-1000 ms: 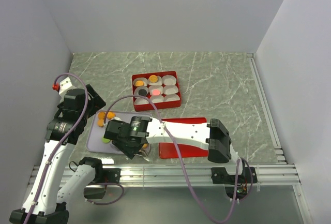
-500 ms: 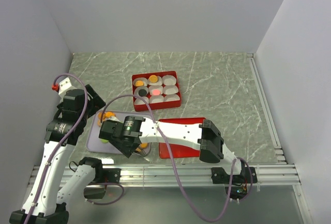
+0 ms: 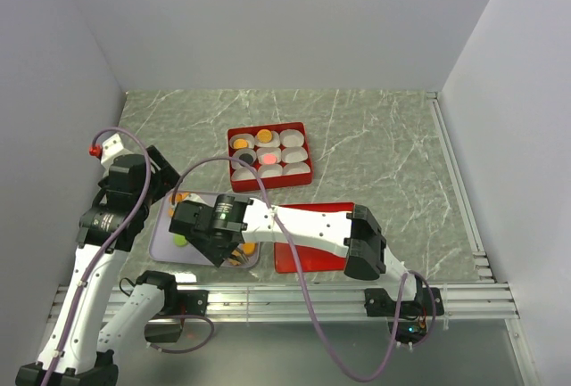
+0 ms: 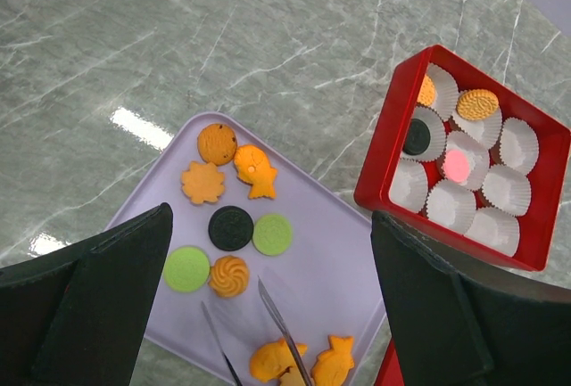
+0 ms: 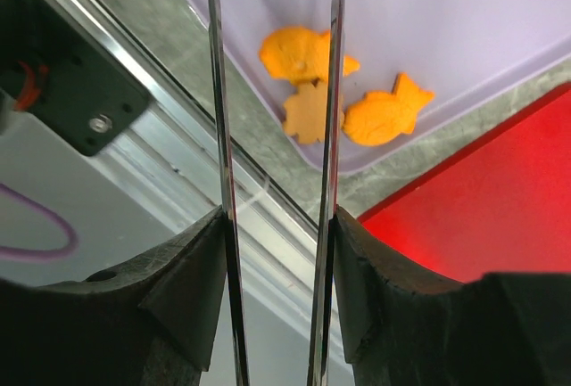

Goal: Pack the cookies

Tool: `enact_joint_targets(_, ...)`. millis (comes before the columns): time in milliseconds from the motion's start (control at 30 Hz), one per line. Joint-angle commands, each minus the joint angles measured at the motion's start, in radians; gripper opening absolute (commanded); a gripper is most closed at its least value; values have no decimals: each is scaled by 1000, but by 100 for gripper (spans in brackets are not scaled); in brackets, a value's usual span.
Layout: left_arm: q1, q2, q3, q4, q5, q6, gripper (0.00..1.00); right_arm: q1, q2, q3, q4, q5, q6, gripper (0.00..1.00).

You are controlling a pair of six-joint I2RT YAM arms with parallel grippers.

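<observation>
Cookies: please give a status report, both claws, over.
Left claw open, empty, high over tray. Right claw open, tips above cookies on tray. Four cookies in red box, about ten on tray. Nothing blocking.

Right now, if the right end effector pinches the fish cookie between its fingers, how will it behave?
The fish cookie looks flat and thin, so probably light, stiff, unlikely to roll. The tray looks smooth, so a nudge may slide it. The touching flower cookie might shift.
</observation>
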Motion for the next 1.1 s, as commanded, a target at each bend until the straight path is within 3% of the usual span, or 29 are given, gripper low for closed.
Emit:
enact_joint_targets(0,-9,-9,-5,21,-5,13,99,-9,19,62,-5,3,-6,54)
enact_joint_targets(633,-21,-6,-6,21,-1,14,99,-49,110,155,-16,-42,-20,54)
enact_joint_targets(1067,-21,-7,-6,23,-3,14,99,-81,39,39,-9,-11,-8,38)
